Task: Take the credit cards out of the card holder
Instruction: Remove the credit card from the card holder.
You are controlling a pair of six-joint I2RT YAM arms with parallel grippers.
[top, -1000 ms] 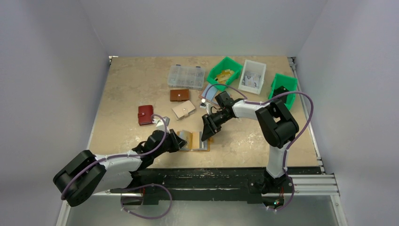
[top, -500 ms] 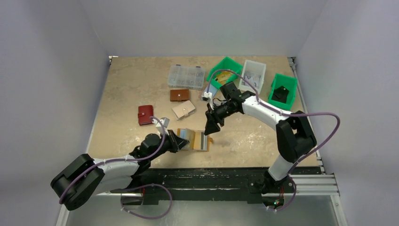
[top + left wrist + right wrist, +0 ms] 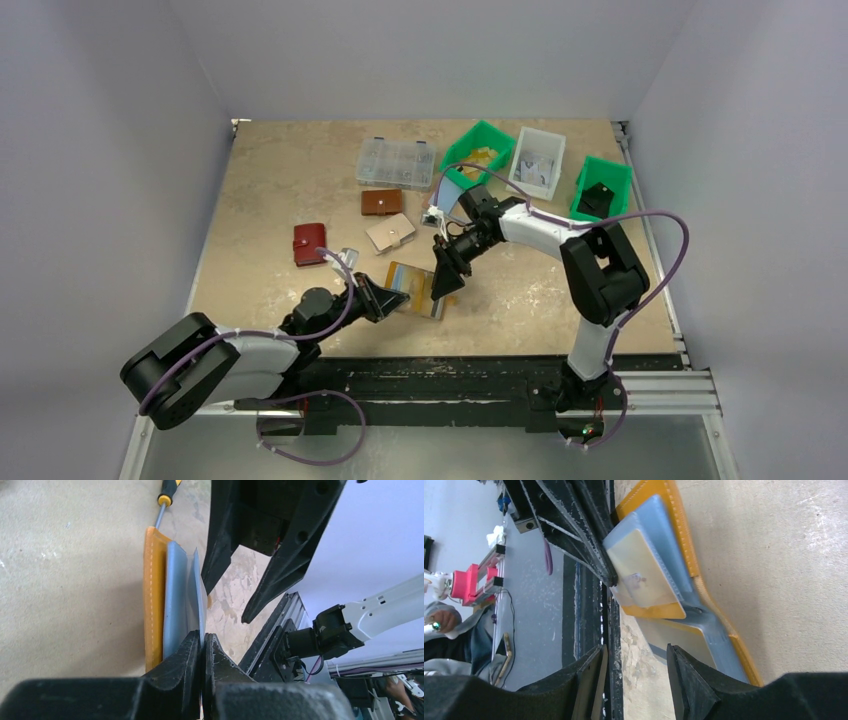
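The card holder (image 3: 418,292) is seen held open above the table (image 3: 560,290) near the front edge, between the two grippers. Its L end is taken by the L gripper (image 3: 202,645), whose fingers are pressed together on a thin pale blue-grey inner leaf. That leaf is held raised off the mustard cover, which is lifted off the table too. Two credit cards (image 3: 647,574) are seen in the R wrist view, still in their slots. One sits in the raised clear leaf right beside the L fingertips. The other sits in the lower half, approx. under the R gripper (image 3: 634,652). Whether the pinch catches the card itself or only the sleeve can't be told, as the fingertips cover that spot. The R gripper is held just above the holder's R half w/ jaws spread, nothing between them and no contact visible. A screwdriver (image 3: 167,494) is seen just beyond the holder's far end.

Vs. 1 s ago: the holder was flat and square to the table edge and is now turned slightly, L end skewed toward the L gripper. The R gripper was down on the holder, was drawn back, and is now brought closer again.
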